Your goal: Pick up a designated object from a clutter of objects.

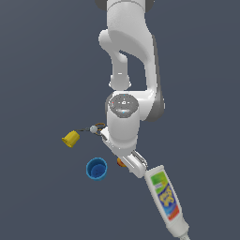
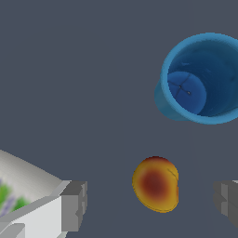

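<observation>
The designated object, a small orange-yellow fruit with a red blotch, lies on the grey floor below my two open fingers. In the exterior view only a sliver of the fruit shows beside the white hand. My gripper is open and empty, well above the fruit, with a gap on each side of it. In the exterior view the gripper is mostly hidden under the hand. The blue cup stands upright just beyond the fruit, apart from it.
The white labelled bottle lies close by the hand; its body sits below one finger. The blue cup, a tipped yellow cup and a small metal ringed item lie towards the exterior view's left.
</observation>
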Available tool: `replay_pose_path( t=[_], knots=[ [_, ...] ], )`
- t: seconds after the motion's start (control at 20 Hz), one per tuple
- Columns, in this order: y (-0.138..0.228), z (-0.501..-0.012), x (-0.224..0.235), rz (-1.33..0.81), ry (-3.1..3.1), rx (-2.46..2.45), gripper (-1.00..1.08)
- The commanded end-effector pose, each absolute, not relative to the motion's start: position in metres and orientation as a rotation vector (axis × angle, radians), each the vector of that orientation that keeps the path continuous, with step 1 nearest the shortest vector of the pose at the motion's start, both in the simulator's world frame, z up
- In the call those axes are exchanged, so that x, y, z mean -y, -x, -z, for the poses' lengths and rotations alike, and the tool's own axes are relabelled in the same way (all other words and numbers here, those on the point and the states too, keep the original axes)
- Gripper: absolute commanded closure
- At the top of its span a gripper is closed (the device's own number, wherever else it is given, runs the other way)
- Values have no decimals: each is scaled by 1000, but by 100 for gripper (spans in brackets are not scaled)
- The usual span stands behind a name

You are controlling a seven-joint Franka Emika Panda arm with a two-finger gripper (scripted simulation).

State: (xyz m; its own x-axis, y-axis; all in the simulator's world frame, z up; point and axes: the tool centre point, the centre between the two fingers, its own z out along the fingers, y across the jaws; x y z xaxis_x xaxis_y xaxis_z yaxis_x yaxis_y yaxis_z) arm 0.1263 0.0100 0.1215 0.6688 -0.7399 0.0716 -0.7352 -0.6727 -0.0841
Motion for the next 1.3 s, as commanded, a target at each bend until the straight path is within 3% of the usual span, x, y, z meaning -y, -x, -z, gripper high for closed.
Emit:
replay_pose_path(
  t=[0.0, 0.25, 0.55, 0.6, 1.25],
  knots=[
    [-116, -95, -12, 107, 2844, -1249, -92],
    [-100, -53, -16, 35, 2871, -1248, -92],
    [-92, -37, -18, 4, 2882, -1247, -92],
    [-92, -37, -18, 4, 2882, -1247, 108],
    [-93, -40, -19, 7, 2881, -1247, 108]
  ],
)
